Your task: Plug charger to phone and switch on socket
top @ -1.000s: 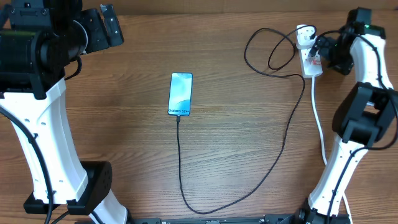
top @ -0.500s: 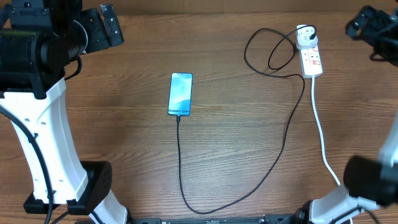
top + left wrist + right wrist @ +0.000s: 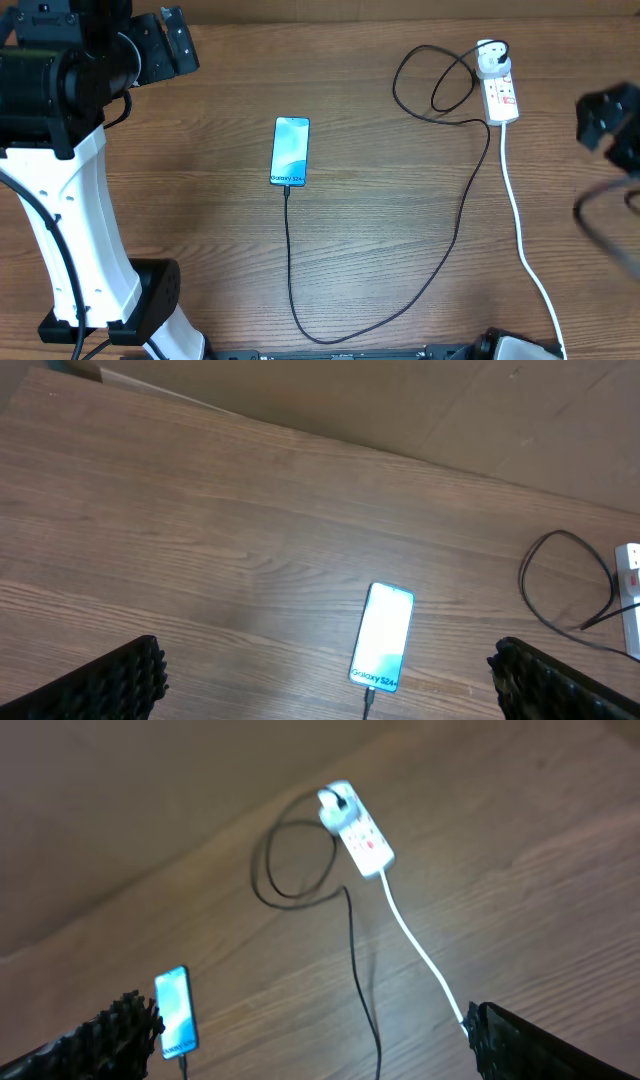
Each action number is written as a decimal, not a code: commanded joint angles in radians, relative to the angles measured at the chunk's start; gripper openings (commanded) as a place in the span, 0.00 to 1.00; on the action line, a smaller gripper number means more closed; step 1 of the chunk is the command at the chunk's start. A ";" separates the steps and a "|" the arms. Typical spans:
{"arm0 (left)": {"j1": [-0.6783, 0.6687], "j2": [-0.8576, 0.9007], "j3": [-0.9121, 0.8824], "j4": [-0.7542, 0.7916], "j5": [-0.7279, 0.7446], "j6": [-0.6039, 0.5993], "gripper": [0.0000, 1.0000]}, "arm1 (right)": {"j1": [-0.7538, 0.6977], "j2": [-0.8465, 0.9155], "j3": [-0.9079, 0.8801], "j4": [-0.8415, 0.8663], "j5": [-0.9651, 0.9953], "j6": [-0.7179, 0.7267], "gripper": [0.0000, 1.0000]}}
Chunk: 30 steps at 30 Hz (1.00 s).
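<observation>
The phone [image 3: 290, 151] lies mid-table with its blue screen lit; it also shows in the left wrist view [image 3: 384, 650] and the right wrist view [image 3: 175, 1011]. The black charger cable [image 3: 440, 255] runs from the phone's near end, loops round the front and rises to the socket strip [image 3: 499, 91], where it coils beside the round adapter. The strip also shows in the right wrist view [image 3: 362, 835]. My left gripper [image 3: 325, 680] is open, high above the table's left. My right gripper [image 3: 310, 1035] is open, raised at the right edge, blurred in the overhead view [image 3: 610, 125].
The white cord [image 3: 520, 230] runs from the strip down the table's right side to the front edge. A brown wall or board [image 3: 400, 400] stands behind the table's far edge. The left arm's white column [image 3: 70, 220] stands at the left.
My right gripper has left the socket strip, lifting away and back to the right edge. The phone, cable, strip and left arm have not moved.
</observation>
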 commanded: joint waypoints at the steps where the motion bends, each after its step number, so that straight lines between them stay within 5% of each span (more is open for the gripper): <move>1: -0.002 0.007 0.002 -0.002 -0.013 0.018 1.00 | -0.001 -0.061 0.009 0.002 -0.010 -0.006 1.00; 16: -0.002 0.007 0.002 -0.002 -0.013 0.018 1.00 | 0.059 -0.340 -0.049 0.046 -0.129 -0.220 1.00; 30: -0.002 0.007 0.002 -0.002 -0.013 0.018 1.00 | 0.307 -0.703 -1.102 1.028 0.057 -0.272 1.00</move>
